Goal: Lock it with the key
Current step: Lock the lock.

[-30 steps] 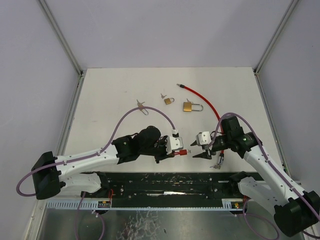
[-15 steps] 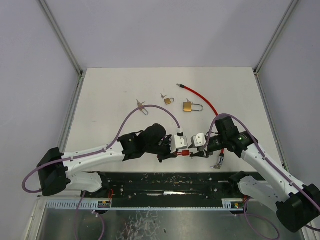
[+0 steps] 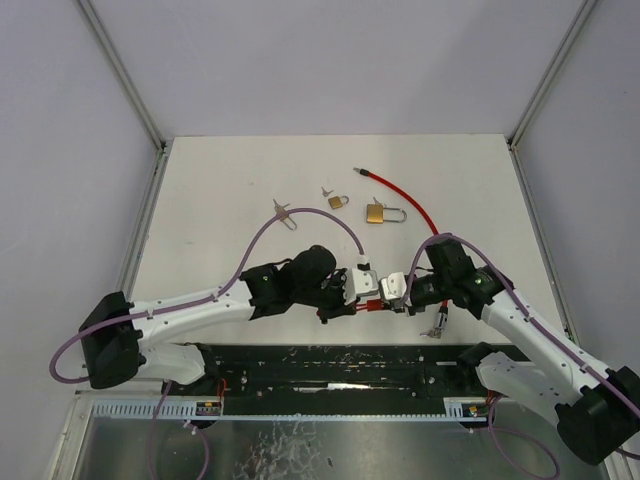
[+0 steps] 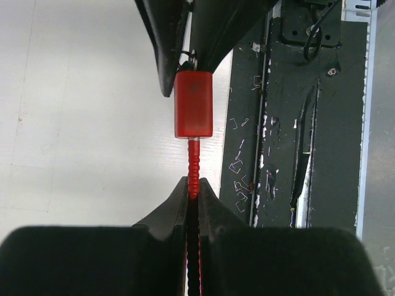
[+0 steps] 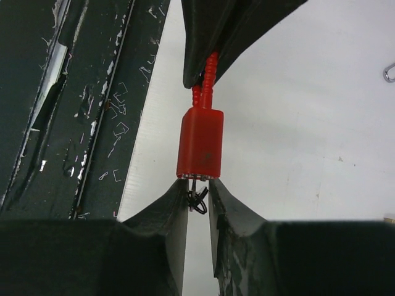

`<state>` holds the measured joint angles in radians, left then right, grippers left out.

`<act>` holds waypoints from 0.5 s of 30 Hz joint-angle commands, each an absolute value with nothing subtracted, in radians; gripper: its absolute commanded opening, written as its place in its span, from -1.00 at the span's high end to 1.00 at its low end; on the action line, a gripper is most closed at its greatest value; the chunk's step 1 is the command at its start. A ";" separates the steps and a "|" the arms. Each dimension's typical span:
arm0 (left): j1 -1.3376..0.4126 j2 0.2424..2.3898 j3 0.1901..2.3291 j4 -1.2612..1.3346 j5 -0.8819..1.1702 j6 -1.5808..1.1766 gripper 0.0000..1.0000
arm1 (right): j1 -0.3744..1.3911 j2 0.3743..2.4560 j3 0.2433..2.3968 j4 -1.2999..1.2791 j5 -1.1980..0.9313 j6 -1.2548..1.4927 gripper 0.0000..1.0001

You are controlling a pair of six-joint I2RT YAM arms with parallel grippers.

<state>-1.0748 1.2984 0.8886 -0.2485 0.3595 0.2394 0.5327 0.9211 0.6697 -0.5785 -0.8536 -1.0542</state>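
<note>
The red lock body (image 3: 368,305) hangs between both grippers just above the table's near edge. My left gripper (image 3: 354,302) is shut on the ribbed red cable (image 4: 194,168) just behind the lock body (image 4: 193,105); its tips show in the left wrist view (image 4: 193,188). My right gripper (image 3: 386,303) faces it from the right. In the right wrist view its fingers (image 5: 197,188) are closed narrowly on the small key with a black ring (image 5: 197,200) that sticks out of the end of the lock body (image 5: 200,143). A separate red cable (image 3: 410,203) lock lies over the table to the back.
Two brass padlocks (image 3: 339,201) (image 3: 377,213) lie at the table's middle back, with loose keys (image 3: 283,213) (image 3: 325,191) near them. Another small bunch of keys (image 3: 432,328) lies under my right arm. The black slotted base strip (image 3: 340,365) runs along the near edge.
My right gripper has moved slightly left and its fingers have narrowed around the key. My left gripper has shifted slightly right with the cable and lock.
</note>
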 commanded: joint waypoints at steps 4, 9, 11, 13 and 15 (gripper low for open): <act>-1.057 1.324 0.953 -0.242 0.396 0.209 0.99 | 0.562 0.924 0.684 -0.574 -0.811 -1.094 0.98; -1.049 1.333 0.957 -0.237 0.419 0.204 0.99 | 0.561 0.924 0.684 -0.571 -0.816 -1.087 1.00; -1.044 1.340 0.961 -0.239 0.431 0.205 0.99 | 0.561 0.921 0.685 -0.579 -0.825 -1.107 0.88; -1.042 1.352 0.968 -0.243 0.435 0.202 0.99 | 0.562 0.919 0.686 -0.579 -0.832 -1.109 0.75; -1.040 1.364 0.976 -0.248 0.441 0.200 0.99 | 0.561 0.923 0.689 -0.577 -0.823 -1.107 0.76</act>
<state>-1.0420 1.3308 0.9184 -0.2729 0.4084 0.2348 0.5438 0.9211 0.6697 -0.6010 -0.8318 -1.0744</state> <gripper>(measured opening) 0.022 0.129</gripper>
